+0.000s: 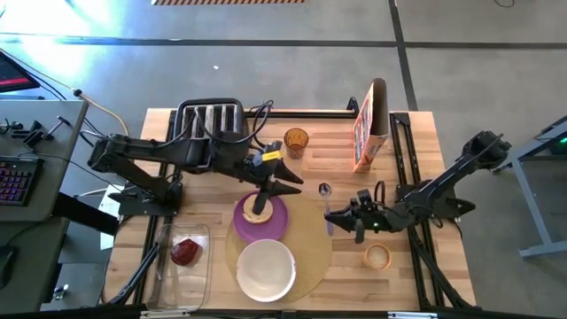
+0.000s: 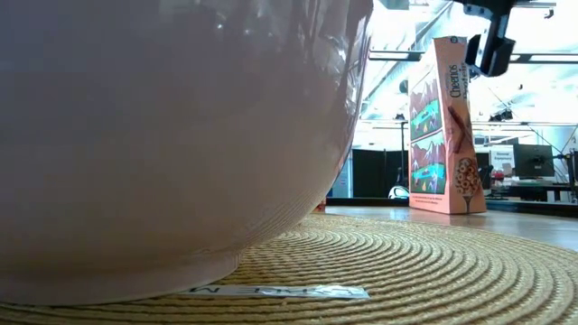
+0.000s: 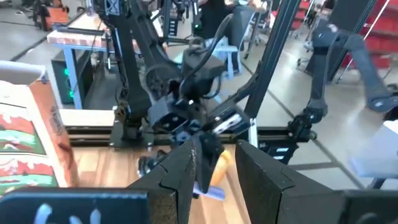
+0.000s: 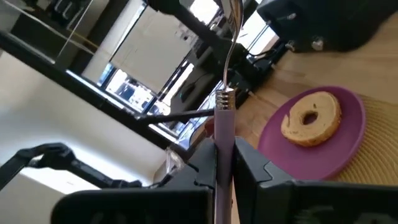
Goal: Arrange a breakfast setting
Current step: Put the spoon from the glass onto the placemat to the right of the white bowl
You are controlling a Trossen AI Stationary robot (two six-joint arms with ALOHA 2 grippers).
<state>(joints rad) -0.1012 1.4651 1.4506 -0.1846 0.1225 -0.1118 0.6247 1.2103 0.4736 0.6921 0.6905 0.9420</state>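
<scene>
The toasted bagel (image 1: 258, 213) lies on the purple plate (image 1: 276, 223), which sits at the far edge of the tan placemat (image 1: 312, 255). The white bowl (image 1: 266, 268) stands on the mat nearer to me. My left gripper (image 1: 270, 188) hovers open and empty high above the bagel. My right gripper (image 1: 341, 213) is right of the plate and is shut on the metal spoon (image 1: 326, 202) with the purple handle. A dark red food piece (image 1: 186, 251) lies in the clear container (image 1: 202, 276). No loose cereal shows. My right gripper pinches the spoon's purple handle (image 4: 224, 127) between its two fingers. The fingers come level from the table's right side and lie across the handle. The metal stem and the spoon's bowl (image 1: 324, 189) point toward the far edge. The spoon looks held off the table.
The black toaster (image 1: 210, 124) stands at the far left, and an amber cup (image 1: 296, 142) is beside it. A cereal box (image 1: 370, 124) stands upright at the far right. A small tan round dish (image 1: 377, 257) sits near the right front.
</scene>
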